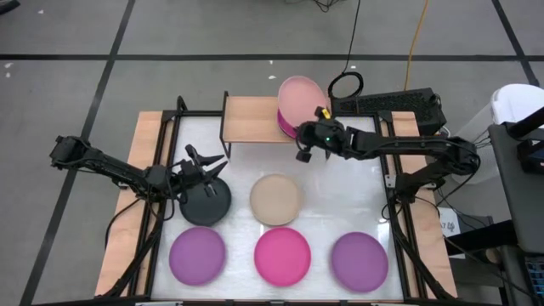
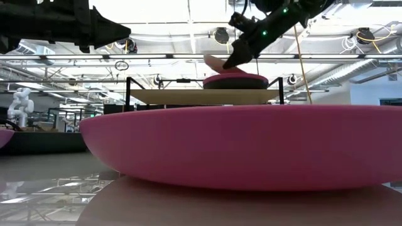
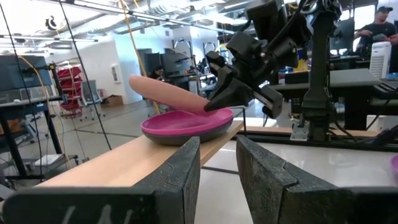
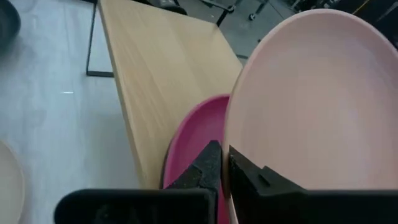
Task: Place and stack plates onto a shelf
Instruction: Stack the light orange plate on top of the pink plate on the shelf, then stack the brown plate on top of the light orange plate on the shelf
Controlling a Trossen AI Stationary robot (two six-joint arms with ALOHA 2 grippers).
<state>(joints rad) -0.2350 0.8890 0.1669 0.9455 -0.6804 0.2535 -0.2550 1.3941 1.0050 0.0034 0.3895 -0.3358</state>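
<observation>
The shelf [image 1: 251, 119] stands at the table's far edge. On its right end a magenta plate [image 3: 186, 121] lies on a dark grey one. My right gripper [image 1: 301, 134] is shut on a salmon pink plate [image 1: 297, 95] just over that stack. My left gripper [image 1: 206, 158] is open and hovers above a dark grey plate [image 1: 204, 202] lying flat on the table; it touches nothing. Also flat on the table are a beige plate [image 1: 275, 199], two purple plates [image 1: 197, 255] [image 1: 359, 261] and a magenta plate [image 1: 282, 255]. My right gripper pinches the salmon pink plate by its near rim [image 4: 231, 134], one finger on the inner face and one beneath. The fingers [image 2: 233, 58] slant down from the table's near right side. The plate tilts, held end low over the magenta plate, far end raised; whether they touch, I cannot tell.
The left half of the shelf board [image 4: 155, 74] is bare wood. A black keyboard [image 1: 399, 104] and cables lie beyond the table's far right corner. The near magenta plate [image 2: 239, 144] fills the low view. People and desks show in the room behind.
</observation>
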